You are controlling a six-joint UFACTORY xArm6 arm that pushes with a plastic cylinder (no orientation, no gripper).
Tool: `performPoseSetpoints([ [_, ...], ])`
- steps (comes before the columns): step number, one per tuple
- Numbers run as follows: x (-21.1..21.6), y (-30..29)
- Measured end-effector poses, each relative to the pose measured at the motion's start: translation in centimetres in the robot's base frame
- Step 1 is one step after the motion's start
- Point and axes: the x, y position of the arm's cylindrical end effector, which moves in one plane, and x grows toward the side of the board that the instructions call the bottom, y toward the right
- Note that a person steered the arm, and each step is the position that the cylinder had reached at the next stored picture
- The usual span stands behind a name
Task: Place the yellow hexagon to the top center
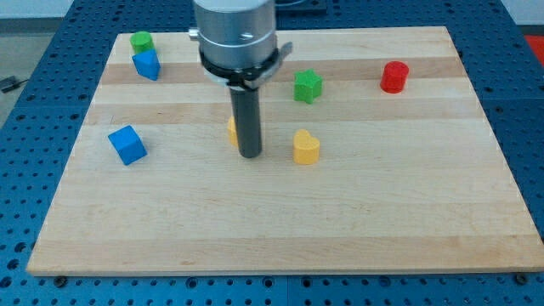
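Wooden board on a blue pegboard bench held the blocks. The yellow hexagon sat near centre, mostly hidden behind my rod, with my tip touching it at about four o'clock; no fingers existed. A yellow heart-like block lay at three o'clock. I judged the tip should circle to six o'clock, then push toward twelve.

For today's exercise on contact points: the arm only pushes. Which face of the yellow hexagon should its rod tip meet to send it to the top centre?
The small yellow hexagon block peeks out at the view's left of the dark rod, mostly hidden. My tip sits beside it. Probably best to push its bottom-facing side, coming from the view's bottom, since top centre lies straight up the wooden board.
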Motion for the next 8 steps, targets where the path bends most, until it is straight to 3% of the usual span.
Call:
performPoseSetpoints([
  [2, -5.4, -4.2],
  [3, -5.7, -3.9],
  [4, -2.6, -2.3],
  [5, -2.3, 1.4],
  [6, -4.9, 3.1],
  [8, -6.2, -2.4],
])
